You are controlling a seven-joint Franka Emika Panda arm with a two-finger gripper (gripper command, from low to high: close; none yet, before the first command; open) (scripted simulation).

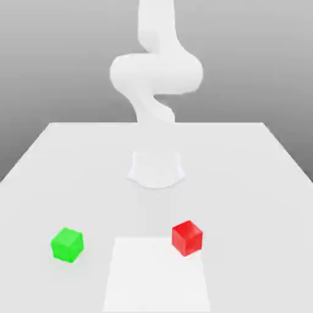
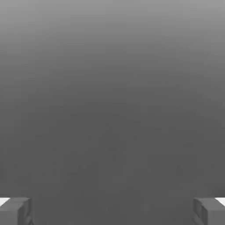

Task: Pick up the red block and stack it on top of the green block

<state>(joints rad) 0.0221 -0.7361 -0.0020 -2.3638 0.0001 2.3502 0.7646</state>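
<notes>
Both blocks sit apart on the desk [image 1: 156,211]: red [image 1: 187,238] toward the exterior view's right, partly over a white patch [image 1: 156,275], green [image 1: 67,245] toward its left. Jaws [image 2: 112,213] stand wide open, holding nothing. Grasping, lifting and stacking all remain.

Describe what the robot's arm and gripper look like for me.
The arm is plain white, with smooth, rounded, bulging segments and a flared base; no cables or markings can be made out on it. The gripper has two blocky dark grey fingers, with a small white patch beside each.
</notes>
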